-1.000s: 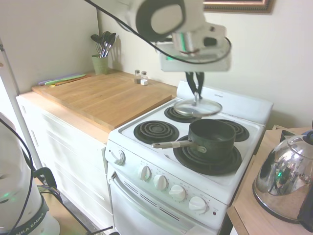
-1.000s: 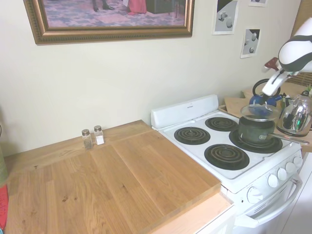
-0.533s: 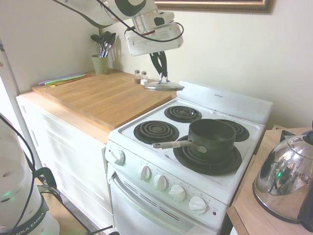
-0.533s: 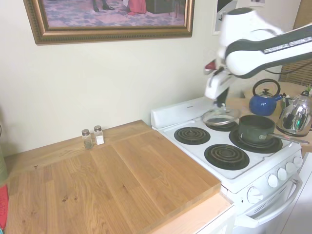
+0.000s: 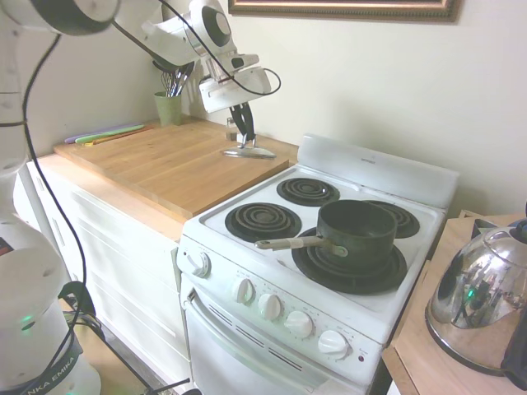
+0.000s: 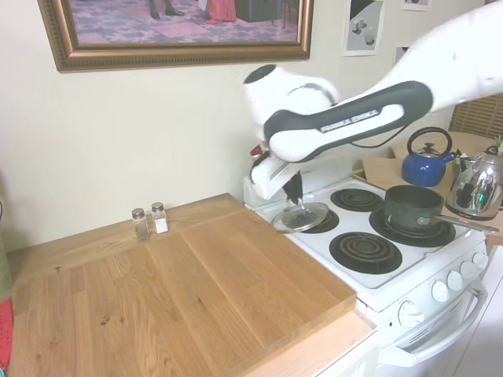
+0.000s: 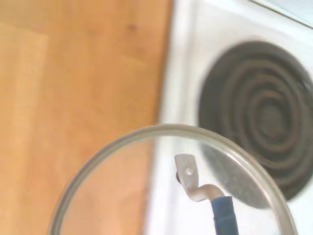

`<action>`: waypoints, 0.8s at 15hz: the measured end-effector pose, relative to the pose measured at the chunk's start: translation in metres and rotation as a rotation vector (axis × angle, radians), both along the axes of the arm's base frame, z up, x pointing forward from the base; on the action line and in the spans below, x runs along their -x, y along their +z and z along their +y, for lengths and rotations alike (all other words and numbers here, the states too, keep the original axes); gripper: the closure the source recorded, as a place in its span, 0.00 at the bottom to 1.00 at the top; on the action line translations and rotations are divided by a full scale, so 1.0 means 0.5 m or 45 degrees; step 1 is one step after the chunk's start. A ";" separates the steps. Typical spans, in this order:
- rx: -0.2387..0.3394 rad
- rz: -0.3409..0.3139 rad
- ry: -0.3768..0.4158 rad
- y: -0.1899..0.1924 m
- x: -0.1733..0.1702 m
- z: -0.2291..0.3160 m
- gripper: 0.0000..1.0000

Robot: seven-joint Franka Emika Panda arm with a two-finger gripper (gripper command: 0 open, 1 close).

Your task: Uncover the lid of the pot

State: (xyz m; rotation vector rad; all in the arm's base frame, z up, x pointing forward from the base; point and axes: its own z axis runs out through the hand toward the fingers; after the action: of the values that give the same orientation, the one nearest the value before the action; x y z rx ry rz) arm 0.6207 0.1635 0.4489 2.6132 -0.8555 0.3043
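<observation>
While the pot (image 5: pixel 356 233) sits uncovered on the stove's (image 5: pixel 247 247) front right burner in the first exterior view, its dark inside holds nothing that can be made out, and its long handle (image 5: pixel 290 243) points left. The gripper (image 5: pixel 244 141) hangs well away from it, above the far corner of the wooden counter (image 5: pixel 173 164), its fingers pinched on the lid's knob. The lid (image 5: pixel 249 152) hangs roughly level, just above the wood near the stove's edge. A green cup (image 5: pixel 169 108) at the counter's back corner holds dark utensils. A chrome kettle (image 5: pixel 478 300) stands on the side table to the right of the stove.

In the second exterior view, the gripper (image 6: pixel 295 195) carries the lid (image 6: pixel 300 217) over the seam between counter and stove, just beside the rear left burner (image 6: pixel 310 218). The pot (image 6: pixel 413 208) stands open on its burner, well apart from the lid. Two shakers (image 6: pixel 150 221) stand by the wall on the counter, and a blue kettle (image 6: pixel 424 161) sits behind the chrome one (image 6: pixel 478 187).

In the wrist view, the lid (image 7: pixel 122 196) fills the lower half, its metal rim arching over wood and white enamel, with a bent metal knob bracket (image 7: pixel 191 181) at its middle. A coil burner (image 7: pixel 259 117) lies beyond it.
</observation>
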 end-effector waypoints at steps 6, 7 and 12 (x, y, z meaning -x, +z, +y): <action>-0.025 0.120 0.042 -0.084 -0.032 0.128 1.00; -0.038 0.144 0.052 -0.096 -0.029 0.137 1.00; -0.114 0.298 0.132 -0.135 -0.042 0.114 0.00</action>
State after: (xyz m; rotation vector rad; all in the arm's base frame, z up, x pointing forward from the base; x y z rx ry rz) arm 0.6420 0.2205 0.3814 2.7121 -0.6701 -0.0143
